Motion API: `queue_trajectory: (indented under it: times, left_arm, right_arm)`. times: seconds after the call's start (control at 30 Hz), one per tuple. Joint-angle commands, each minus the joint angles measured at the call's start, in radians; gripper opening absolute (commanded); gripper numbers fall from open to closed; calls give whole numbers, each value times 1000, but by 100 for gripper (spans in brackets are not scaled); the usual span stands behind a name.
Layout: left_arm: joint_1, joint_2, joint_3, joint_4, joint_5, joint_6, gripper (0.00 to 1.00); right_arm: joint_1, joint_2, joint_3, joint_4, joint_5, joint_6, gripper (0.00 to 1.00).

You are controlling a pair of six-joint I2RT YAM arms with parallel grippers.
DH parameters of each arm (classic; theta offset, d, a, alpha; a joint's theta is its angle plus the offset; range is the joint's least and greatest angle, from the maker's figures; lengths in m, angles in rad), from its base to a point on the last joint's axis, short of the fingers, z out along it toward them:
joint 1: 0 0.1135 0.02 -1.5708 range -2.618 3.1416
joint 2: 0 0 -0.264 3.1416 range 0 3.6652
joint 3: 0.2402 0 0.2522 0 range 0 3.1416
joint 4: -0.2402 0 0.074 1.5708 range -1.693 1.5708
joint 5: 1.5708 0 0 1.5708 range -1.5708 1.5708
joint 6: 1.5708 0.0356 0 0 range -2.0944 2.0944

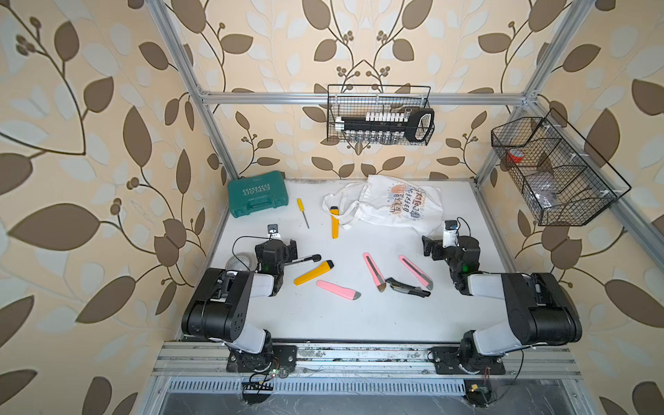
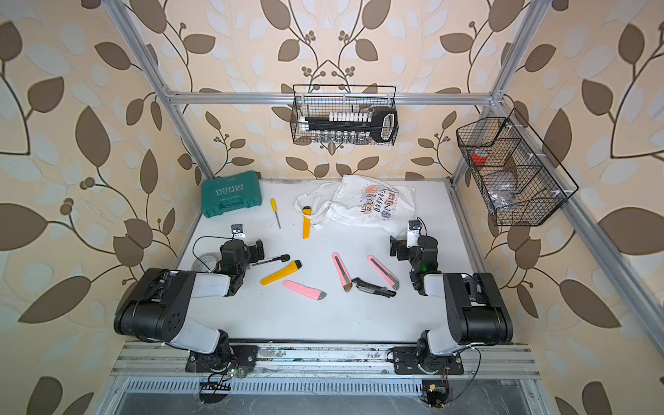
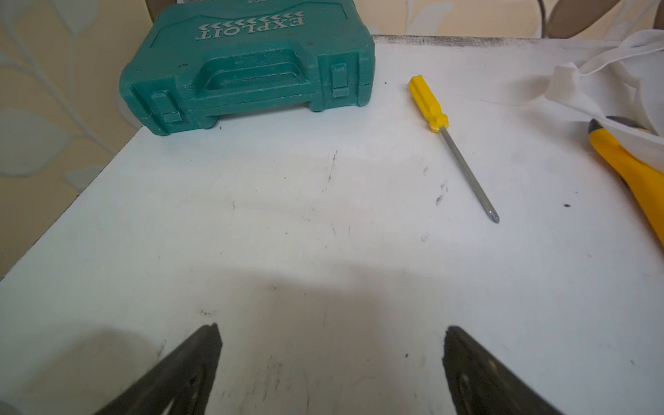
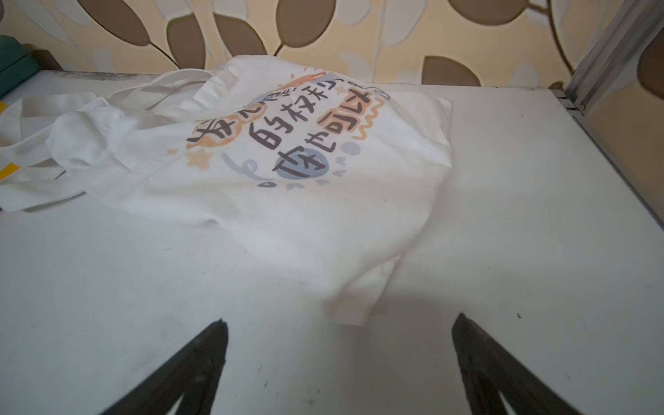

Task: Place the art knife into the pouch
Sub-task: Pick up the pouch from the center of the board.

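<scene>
The pouch (image 1: 399,204) (image 2: 373,204) (image 4: 287,161) is a white cloth tote lying flat at the back right, printed face up, handles spread to its left. Several art knives lie on the white table. One yellow knife (image 1: 335,222) (image 3: 632,169) is partly under a handle. Another yellow knife (image 1: 313,273), three pink ones (image 1: 337,290) (image 1: 373,271) (image 1: 415,272) and a black one (image 1: 407,287) lie mid-table. My left gripper (image 1: 287,248) (image 3: 332,327) is open over bare table. My right gripper (image 1: 431,248) (image 4: 339,319) is open, just short of the pouch's near corner.
A green tool case (image 1: 258,193) (image 3: 248,68) sits at the back left, with a yellow screwdriver (image 1: 303,212) (image 3: 452,143) beside it. A black-handled tool (image 1: 305,259) and a tape roll (image 1: 239,261) lie by the left arm. Wire baskets (image 1: 379,115) (image 1: 553,172) hang on the frame.
</scene>
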Motion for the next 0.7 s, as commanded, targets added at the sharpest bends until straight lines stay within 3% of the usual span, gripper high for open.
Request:
queue_trajectory:
  times: [0.0, 0.67]
  left_arm:
    - [6, -2, 24, 19, 8, 0, 99]
    - [6, -1, 26, 19, 6, 0, 99]
  right_arm:
    - [5, 1, 6, 7, 16, -1, 100]
    - [4, 5, 14, -2, 15, -1, 100]
